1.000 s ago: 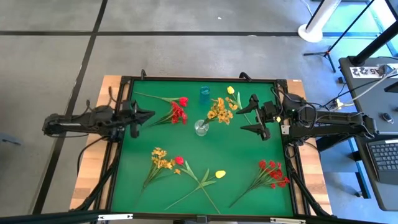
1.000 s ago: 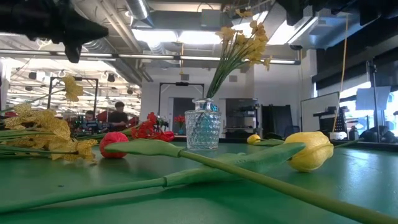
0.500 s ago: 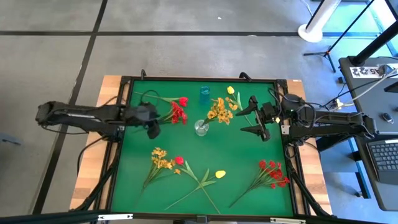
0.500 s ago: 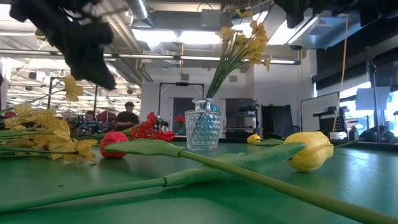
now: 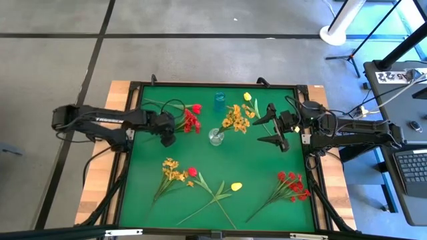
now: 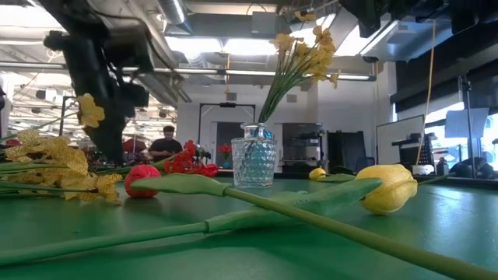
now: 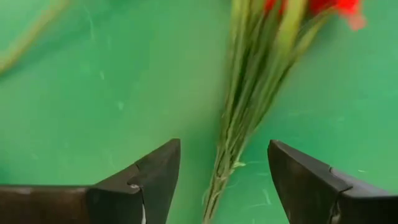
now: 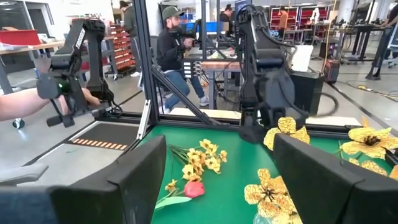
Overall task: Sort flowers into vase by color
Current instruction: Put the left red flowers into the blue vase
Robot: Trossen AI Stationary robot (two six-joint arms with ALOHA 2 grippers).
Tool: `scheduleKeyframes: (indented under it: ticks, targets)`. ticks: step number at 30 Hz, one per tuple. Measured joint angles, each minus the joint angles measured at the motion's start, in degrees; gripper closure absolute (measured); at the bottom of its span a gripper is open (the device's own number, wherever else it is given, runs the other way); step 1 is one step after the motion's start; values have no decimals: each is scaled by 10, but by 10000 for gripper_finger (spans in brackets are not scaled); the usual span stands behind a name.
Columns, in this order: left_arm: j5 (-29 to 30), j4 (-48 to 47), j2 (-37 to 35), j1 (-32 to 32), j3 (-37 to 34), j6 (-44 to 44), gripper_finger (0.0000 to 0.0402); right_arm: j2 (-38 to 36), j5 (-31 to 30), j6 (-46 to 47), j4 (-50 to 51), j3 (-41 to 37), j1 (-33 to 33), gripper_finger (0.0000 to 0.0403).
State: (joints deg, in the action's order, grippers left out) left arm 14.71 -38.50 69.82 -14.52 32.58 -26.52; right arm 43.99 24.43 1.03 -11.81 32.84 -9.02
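The left gripper (image 5: 167, 137) is swinging in and spreading its fingers astride the green stems of the red-bloomed sprig (image 7: 249, 118), lying left of the clear glass vase (image 5: 216, 137). A pickup looks imminent. The right gripper (image 5: 272, 125) is waiting open, right of the vase.

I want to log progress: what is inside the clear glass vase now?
The clear glass vase holds one yellow-orange sprig, leaning toward the right arm's side. Its stem ends are blurred behind the patterned glass; no red blooms show inside.

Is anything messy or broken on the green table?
Nothing looks broken or spilled. Flowers lie scattered on the green table waiting to be sorted; yellow flowers already stand in the glass vase. The left claw hangs open over a red bunch.
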Motion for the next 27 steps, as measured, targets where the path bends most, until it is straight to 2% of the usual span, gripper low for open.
scheduleKeyframes:
  ticks: [7,13,18,25,27]
  targets:
    - [-77,11,76,-36,3,1,166,0,-3,0,8,0,0,107]
    - [-89,11,94,-47,5,-1,180,0,-14,0,21,0,0,107]
    - [-86,7,91,-41,21,-12,238,0,-27,-4,26,0,0,107]
    - [-66,1,91,-41,71,-29,375,0,-47,6,38,0,0,107]
    - [-62,-8,90,-41,93,-23,391,0,-47,17,46,0,0,107]
